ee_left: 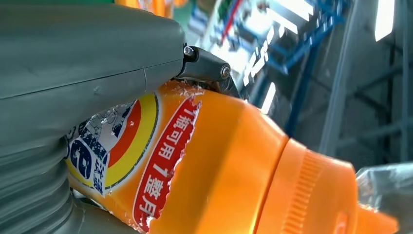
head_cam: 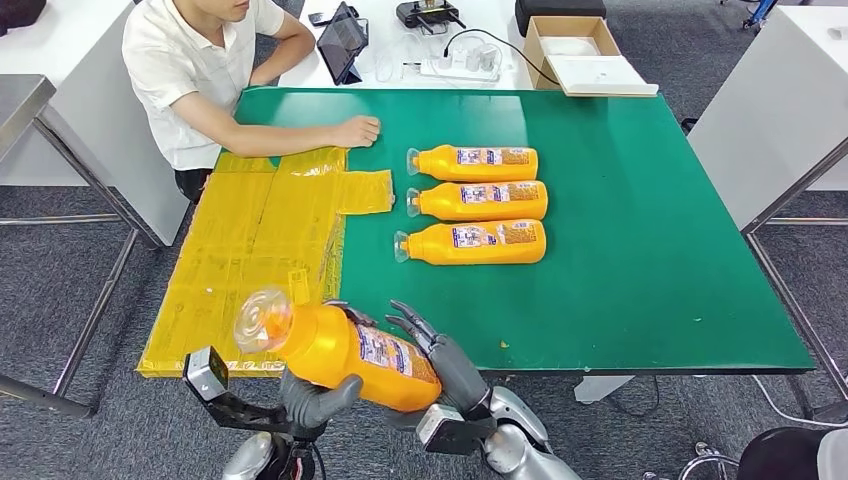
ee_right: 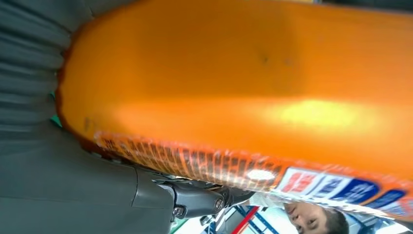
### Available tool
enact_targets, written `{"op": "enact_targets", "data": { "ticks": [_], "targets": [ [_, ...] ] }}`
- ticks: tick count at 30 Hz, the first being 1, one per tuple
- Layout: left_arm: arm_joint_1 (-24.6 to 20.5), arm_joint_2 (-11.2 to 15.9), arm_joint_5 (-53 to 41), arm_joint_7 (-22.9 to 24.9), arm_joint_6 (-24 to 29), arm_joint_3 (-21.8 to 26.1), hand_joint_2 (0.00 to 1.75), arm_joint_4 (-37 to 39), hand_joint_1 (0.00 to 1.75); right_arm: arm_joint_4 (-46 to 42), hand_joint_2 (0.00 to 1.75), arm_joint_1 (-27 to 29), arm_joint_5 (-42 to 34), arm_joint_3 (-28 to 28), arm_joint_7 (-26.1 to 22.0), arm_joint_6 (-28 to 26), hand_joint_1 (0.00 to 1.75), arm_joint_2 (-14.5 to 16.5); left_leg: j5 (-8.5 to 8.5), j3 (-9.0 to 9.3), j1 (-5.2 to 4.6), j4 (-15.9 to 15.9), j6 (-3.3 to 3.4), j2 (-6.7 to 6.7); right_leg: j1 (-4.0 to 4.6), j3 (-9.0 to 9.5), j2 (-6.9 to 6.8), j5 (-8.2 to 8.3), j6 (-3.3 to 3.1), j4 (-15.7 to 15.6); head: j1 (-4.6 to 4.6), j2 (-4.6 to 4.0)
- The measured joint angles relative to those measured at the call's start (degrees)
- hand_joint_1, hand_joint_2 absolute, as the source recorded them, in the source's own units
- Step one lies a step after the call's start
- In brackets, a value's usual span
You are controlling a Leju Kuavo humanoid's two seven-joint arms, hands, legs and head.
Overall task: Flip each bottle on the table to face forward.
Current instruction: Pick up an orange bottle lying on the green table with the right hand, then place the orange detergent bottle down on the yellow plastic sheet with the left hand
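Bottles of orange liquid, four in all: three lying in a row on the green table [head_cam: 640, 250], one held up in the left hand near the table's near edge. Largest to smallest: green table first, filling the middle of the head view; on its left part a yellow sheet [head_cam: 250, 260], spread flat and hanging over the left edge. Beyond the far edge, a white table [head_cam: 480, 40] carrying a tablet [head_cam: 341, 40], a power strip [head_cam: 458, 68] with cables, and an open cardboard box [head_cam: 570, 45], pale packing inside, flap folded out to the right. Seated at the far left corner, a person in a white shirt [head_cam: 190, 70], one hand resting [head_cam: 357, 131] on the green top just beside the yellow sheet. Lying bottles all on their sides, caps pointing left, labels with small print up, parallel and near each other: far bottle [head_cam: 473, 162], middle bottle [head_cam: 478, 200], near bottle [head_cam: 470, 242]. Held bottle [head_cam: 340, 350] tilted, clear cap [head_cam: 262, 320] raised toward the left, base lower right, above the near edge of the table. Left hand [head_cam: 315, 400] gripping from below, a finger along the front label's edge in the wrist view. Right hand [head_cam: 440, 355] cupping the base end, fingers spread along the bottle's side. Held bottle's red, blue and yellow front label [ee_left: 122, 146] close under the left wrist camera.
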Motion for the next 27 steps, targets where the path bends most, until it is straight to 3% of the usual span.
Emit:
{"op": "enact_targets", "data": {
  "ticks": [9,17,19,23,27],
  "targets": [
    [-0.1,1.0,3.3,4.0,-6.9,2.1,1.75,0.5,1.75,-5.4,0.0,3.1,1.0,0.0,-0.5,-4.9,0.0,-0.9,0.0,-0.02,0.0,0.0,0.0,0.0,0.0,0.0,0.0,0.0,0.0,0.0,0.0,0.0],
    [0.1,1.1,3.0,4.8,-7.2,2.8,1.75,0.5,1.75,-8.6,0.0,4.3,-0.9,0.0,-0.5,-5.4,0.0,-1.3,0.0,-0.02,0.0,0.0,0.0,-0.03,0.0,0.01,-0.01,0.0,-0.01,0.0,0.02,0.01],
    [0.1,1.2,-0.3,4.4,-4.2,3.3,1.75,0.3,1.75,-10.5,0.0,4.9,-1.9,0.0,-0.5,-7.2,0.0,-1.6,0.0,-0.03,0.0,0.0,0.0,-0.03,0.0,0.01,-0.01,0.0,-0.01,0.0,0.02,0.0],
    [0.6,1.6,-12.0,1.9,7.0,5.3,1.75,-0.2,1.75,-14.3,0.0,6.2,-2.0,-0.4,-0.5,-10.6,0.0,-2.3,0.0,-0.02,0.0,0.0,0.0,0.01,0.0,-0.02,0.0,-0.01,-0.01,0.0,0.02,0.01],
    [1.1,1.6,-17.0,-0.1,15.3,8.7,1.75,-1.6,1.75,-18.3,0.0,8.6,-1.7,-1.9,-0.5,-12.1,0.0,-3.0,-0.01,-0.04,0.0,0.0,0.0,-0.02,0.0,-0.02,-0.01,-0.01,-0.01,0.0,0.01,0.01]
  ]
}}
